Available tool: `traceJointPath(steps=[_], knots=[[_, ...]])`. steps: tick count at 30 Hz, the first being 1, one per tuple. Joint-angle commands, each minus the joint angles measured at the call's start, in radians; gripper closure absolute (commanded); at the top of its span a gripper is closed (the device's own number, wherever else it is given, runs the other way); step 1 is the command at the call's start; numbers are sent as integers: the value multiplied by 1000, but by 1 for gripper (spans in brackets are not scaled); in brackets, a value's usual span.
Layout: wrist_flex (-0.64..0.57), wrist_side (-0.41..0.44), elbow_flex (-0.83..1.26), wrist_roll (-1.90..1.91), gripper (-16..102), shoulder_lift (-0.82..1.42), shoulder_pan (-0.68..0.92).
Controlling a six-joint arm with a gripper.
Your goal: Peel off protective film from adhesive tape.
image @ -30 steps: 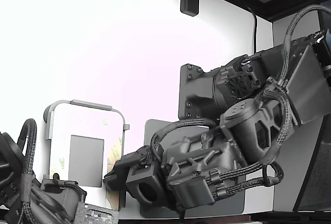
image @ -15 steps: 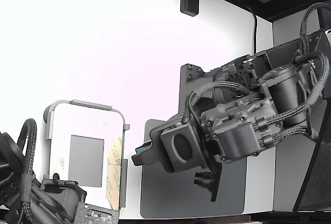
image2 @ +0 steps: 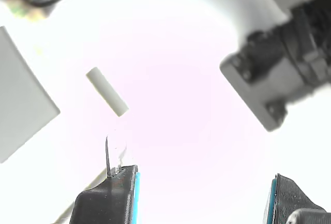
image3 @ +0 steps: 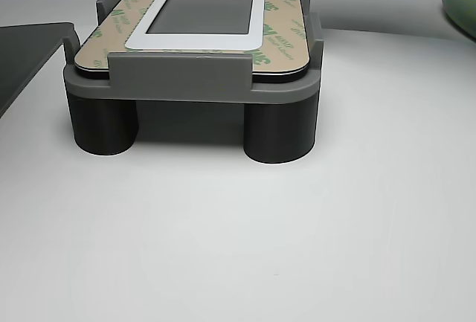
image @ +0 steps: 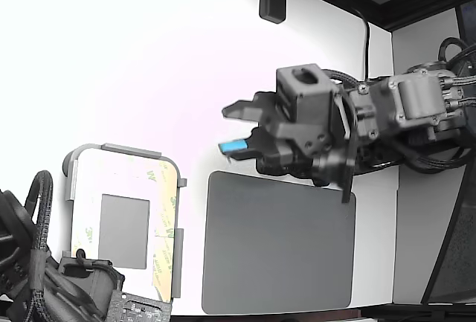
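- Exterior view: the gripper (image: 236,129) hangs in the air above the white table (image: 134,62), over the upper edge of the large dark grey mat (image: 279,244). Its two fingers are spread apart with nothing between them, and the lower finger (image: 234,146) carries a blue pad.
- Exterior view: toward this view's left a white rounded panel (image: 123,221) sits in a grey holder (image: 71,177), with a small grey square (image: 123,230) in its middle. Tan strips with green print lie along the panel's edges; the one on the side nearest the mat (image: 166,229) is the clearest. The gripper is well apart from the panel.
- Wrist view: both fingertips show with blue-edged pads and a wide, empty gap between them. A thin, curled sliver stands up from one fingertip (image2: 108,195); I cannot tell what it is. A small pale strip (image2: 107,91) lies on the white surface beyond that fingertip, not touching it.
- Other view: the holder (image3: 193,76) stands on round dark legs. The protective film (image3: 279,36) lies along the panel's edges around the framed grey square (image3: 204,13), but stands up at the far left corner. The adhesive tape cannot be made out under it.
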Motion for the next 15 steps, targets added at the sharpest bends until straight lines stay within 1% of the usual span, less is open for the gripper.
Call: traceJointPath(steps=[1,3,7,9,12,15], knots=[[66,-18,-40,497,-14,75,-104],[77,-26,-43,551,-14,87,-140],[135,-74,-34,595,-14,89,-233],[170,-71,-48,607,-14,89,-275],[222,-63,-51,652,-14,86,-291],[229,-64,2,647,-14,89,-299]])
